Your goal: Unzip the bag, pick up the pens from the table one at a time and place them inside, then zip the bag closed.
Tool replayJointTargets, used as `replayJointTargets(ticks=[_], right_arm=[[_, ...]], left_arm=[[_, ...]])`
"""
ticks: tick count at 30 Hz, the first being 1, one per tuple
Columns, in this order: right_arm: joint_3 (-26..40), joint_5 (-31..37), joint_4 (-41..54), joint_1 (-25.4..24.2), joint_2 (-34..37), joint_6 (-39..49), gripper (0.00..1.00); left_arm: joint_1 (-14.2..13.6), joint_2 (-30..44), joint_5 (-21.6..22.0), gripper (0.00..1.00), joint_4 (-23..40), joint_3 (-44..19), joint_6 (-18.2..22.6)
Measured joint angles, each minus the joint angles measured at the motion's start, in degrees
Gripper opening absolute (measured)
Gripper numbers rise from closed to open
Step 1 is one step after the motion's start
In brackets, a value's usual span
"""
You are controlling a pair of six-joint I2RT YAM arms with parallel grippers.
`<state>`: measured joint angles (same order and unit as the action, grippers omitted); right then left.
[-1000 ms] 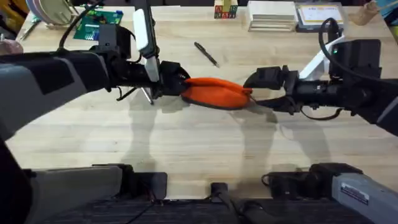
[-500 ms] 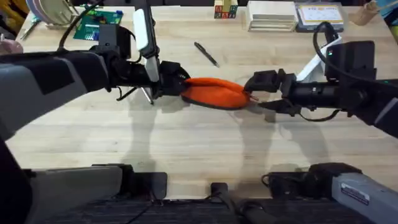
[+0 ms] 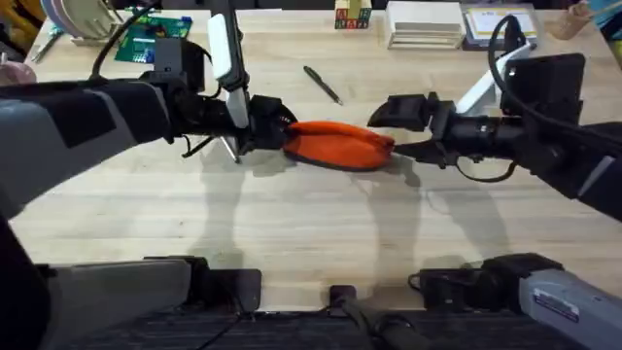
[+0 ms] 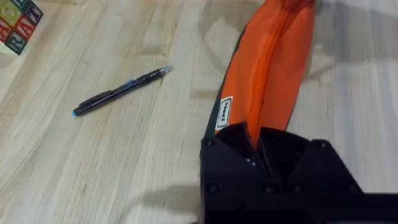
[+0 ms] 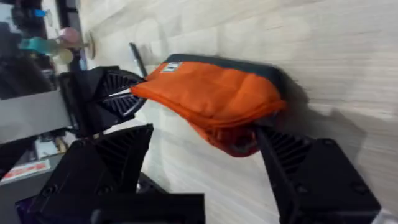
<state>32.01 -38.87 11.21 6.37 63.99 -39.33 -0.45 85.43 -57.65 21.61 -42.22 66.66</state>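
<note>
The orange bag (image 3: pixel 338 143) is held above the table (image 3: pixel 311 224) between my two grippers. My left gripper (image 3: pixel 275 124) is shut on the bag's left end, and the left wrist view shows the bag (image 4: pixel 267 68) pinched between that gripper's (image 4: pixel 258 134) fingers. My right gripper (image 3: pixel 392 134) is open at the right end of the bag (image 5: pixel 211 96). In the right wrist view my right gripper (image 5: pixel 204 130) straddles that end. One dark pen (image 3: pixel 322 85) (image 4: pixel 121 91) lies on the table beyond the bag. What looks like a second pen (image 3: pixel 231 148) lies just in front of the left gripper.
Along the far edge stand a green circuit board (image 3: pixel 151 39), coloured blocks (image 3: pixel 352 17) (image 4: pixel 15 25) and stacked books or boxes (image 3: pixel 425 24). Bare wood stretches in front of the bag toward the arm bases.
My right arm has swung slightly toward the far side and left, and its fingers still stand open around the bag's right end. The left arm and the bag have stayed put.
</note>
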Motion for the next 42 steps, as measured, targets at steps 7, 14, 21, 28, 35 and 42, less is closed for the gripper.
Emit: replayJointTargets(ticks=[7, 14, 21, 28, 35, 42], right_arm=[[0.0, -2.89, -0.38, 0.08, 0.0, -0.35, 0.996], [0.0, -0.8, 0.93, 1.94, 0.0, -0.07, 0.997], [0.0, 3.45, 1.11, 2.73, 0.0, -0.07, 0.997], [-0.13, 6.51, 1.28, 3.13, 0.53, -0.05, 0.997], [-1.1, 4.93, -7.04, 5.81, 6.32, -0.9, 0.996], [-1.46, 2.81, -10.21, 5.92, 6.43, -1.92, 0.996]], left_arm=[[0.0, 0.0, 0.0, 0.043, 0.0, 0.0, 0.02], [0.0, 0.0, 0.0, 0.043, 0.02, 0.0, 0.0], [0.0, 0.0, 0.0, 0.043, 0.02, 0.0, 0.02], [0.0, 0.0, 0.0, 0.043, 0.02, 0.0, 0.0], [0.31, 0.0, 0.17, 0.043, -0.07, 0.0, 0.01], [0.5, 0.0, 0.24, 0.043, -0.06, 0.0, 0.01]])
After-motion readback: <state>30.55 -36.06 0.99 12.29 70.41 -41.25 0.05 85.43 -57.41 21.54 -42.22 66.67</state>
